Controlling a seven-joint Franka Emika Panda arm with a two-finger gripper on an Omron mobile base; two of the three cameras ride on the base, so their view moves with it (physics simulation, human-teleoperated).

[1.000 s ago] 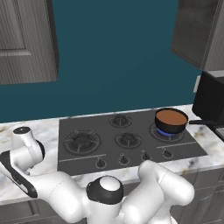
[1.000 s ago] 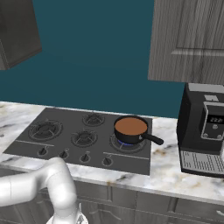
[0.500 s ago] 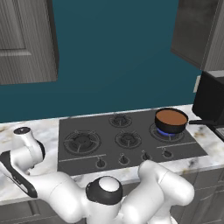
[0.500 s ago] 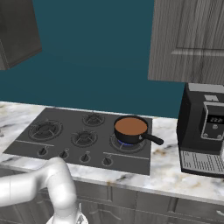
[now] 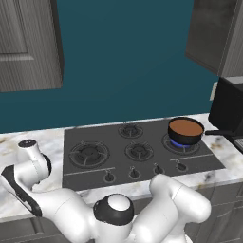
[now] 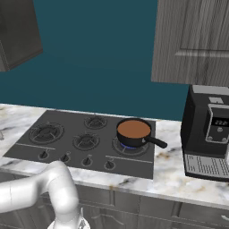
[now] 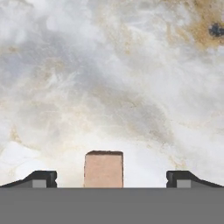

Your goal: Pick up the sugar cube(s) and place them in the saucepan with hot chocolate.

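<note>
Marble, pale and veined, lies under my gripper [image 7: 111, 179]; my fingers [image 7: 41, 178] stand spread wide, and a reddish-brown sugar cube [image 7: 103, 169] sits on the counter [image 7: 131, 87] between them, nearer my left-hand tip, untouched. Farther off, the saucepan [image 5: 185, 131] of hot chocolate rests on the stove's [image 5: 142, 152] lit right burner

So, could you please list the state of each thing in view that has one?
gripper: open, jaws wide, straddling the cube, not closed on it.
sugar cube: lying on the marble counter, between the fingertips, not gripped.
saucepan: upright on the stove, holding brown liquid.
burner under the saucepan: lit, blue flame.
</note>
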